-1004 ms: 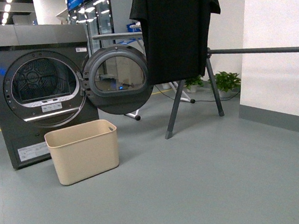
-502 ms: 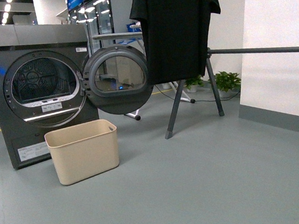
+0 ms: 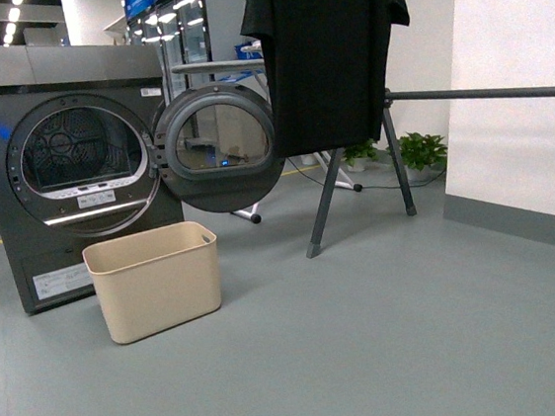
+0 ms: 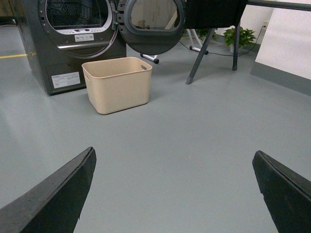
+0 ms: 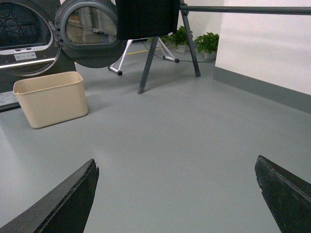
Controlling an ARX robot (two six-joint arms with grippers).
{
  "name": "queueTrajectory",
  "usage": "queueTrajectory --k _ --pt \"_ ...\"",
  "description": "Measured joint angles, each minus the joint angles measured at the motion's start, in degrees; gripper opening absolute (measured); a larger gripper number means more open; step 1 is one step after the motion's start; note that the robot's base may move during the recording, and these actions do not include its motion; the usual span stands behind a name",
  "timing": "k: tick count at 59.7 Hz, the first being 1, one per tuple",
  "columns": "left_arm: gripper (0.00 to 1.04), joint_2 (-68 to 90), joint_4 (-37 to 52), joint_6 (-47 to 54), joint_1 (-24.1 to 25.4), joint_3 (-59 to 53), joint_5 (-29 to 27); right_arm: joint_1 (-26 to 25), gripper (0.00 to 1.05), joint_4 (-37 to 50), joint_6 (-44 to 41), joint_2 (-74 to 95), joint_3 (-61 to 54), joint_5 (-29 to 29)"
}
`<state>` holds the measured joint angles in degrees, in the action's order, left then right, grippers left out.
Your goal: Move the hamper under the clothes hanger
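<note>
Nothing has shifted since the earlier frames: one hamper (image 3: 154, 281) stands before one washing machine (image 3: 64, 161), well ahead of the left gripper (image 4: 173, 151) and right gripper (image 5: 176, 160), both spread wide and empty. One clothes hanger (image 3: 484, 94), carrying one black T-shirt (image 3: 326, 54), stands apart to the hamper's right, beyond the open washer door (image 3: 217, 147).

Front view level, facing hamper (image 3: 154, 281) and washer (image 3: 4, 247), both wrist views tilted downward, sharing them
</note>
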<state>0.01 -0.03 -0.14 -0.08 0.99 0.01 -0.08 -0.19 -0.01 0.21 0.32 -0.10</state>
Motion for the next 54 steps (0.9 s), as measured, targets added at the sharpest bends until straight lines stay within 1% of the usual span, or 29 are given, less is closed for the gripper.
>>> queueTrajectory --k 54 --pt "0.98 0.0 0.0 0.0 0.0 0.0 0.0 0.0 0.97 0.0 0.0 0.0 0.0 0.0"
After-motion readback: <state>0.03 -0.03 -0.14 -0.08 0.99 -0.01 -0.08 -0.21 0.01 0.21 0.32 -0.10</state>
